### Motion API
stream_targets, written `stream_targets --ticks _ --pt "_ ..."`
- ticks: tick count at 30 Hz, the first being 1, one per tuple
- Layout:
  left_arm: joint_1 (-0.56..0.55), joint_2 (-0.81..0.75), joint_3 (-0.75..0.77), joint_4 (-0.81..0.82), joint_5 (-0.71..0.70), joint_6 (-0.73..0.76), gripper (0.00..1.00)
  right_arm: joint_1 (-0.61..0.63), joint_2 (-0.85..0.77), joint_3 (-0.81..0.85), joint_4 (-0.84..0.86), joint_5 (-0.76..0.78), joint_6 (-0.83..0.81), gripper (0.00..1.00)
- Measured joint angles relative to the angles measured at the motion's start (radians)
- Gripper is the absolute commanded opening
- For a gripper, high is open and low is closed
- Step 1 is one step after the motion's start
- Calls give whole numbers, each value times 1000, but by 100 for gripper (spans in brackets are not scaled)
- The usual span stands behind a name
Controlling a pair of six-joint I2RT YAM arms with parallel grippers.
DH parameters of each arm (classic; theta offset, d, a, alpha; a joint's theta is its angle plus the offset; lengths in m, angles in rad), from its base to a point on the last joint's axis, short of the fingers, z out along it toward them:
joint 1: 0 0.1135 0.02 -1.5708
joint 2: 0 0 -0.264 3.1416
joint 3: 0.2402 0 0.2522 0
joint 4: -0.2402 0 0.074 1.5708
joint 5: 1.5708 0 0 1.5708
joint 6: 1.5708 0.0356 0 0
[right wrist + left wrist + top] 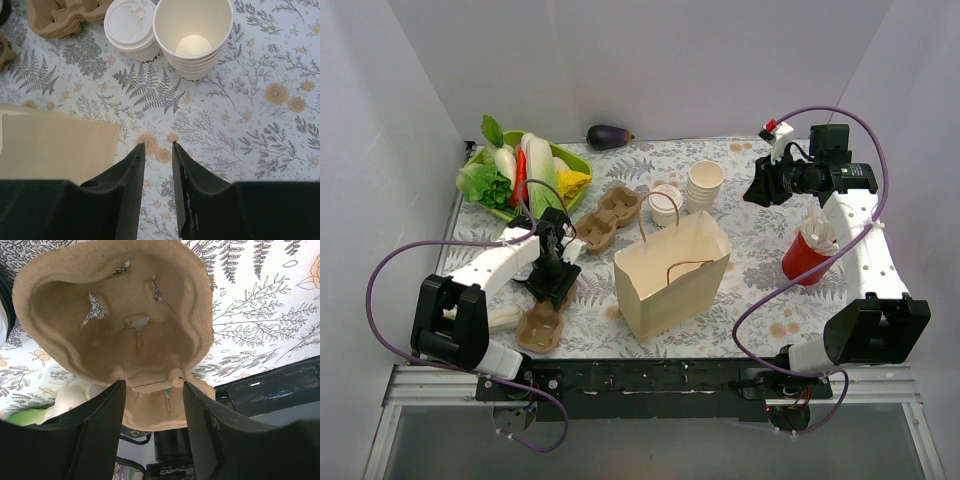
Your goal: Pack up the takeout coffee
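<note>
The takeout coffee (131, 25), a cream-white paper cup closed with a white plastic lid, is seen standing upright on the worktop (250, 125), just beside the stack of lidless cups (192, 30).

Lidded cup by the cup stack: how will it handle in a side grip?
Paper walls on the lidded cup probably dent under a hard squeeze, though the capped rim should be stiffer. It stands close beside the cup stack, so a push may shove both. Fill, hence weight, cannot be told.

No legible text anywhere; the takeout coffee's (131, 25) print is too small.
</note>
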Motion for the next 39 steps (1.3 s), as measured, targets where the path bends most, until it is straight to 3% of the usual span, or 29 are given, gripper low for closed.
stream_targets --ticks 31,36,39 --pt "0 108 24 16 -20 1 40 0 0 -25 3 3 0 37" --pt "0 108 24 8 -23 -1 26 0 0 -25 4 4 0 37" --pt "0 108 26 5 -22 1 13 0 1 -25 4 4 -1 37"
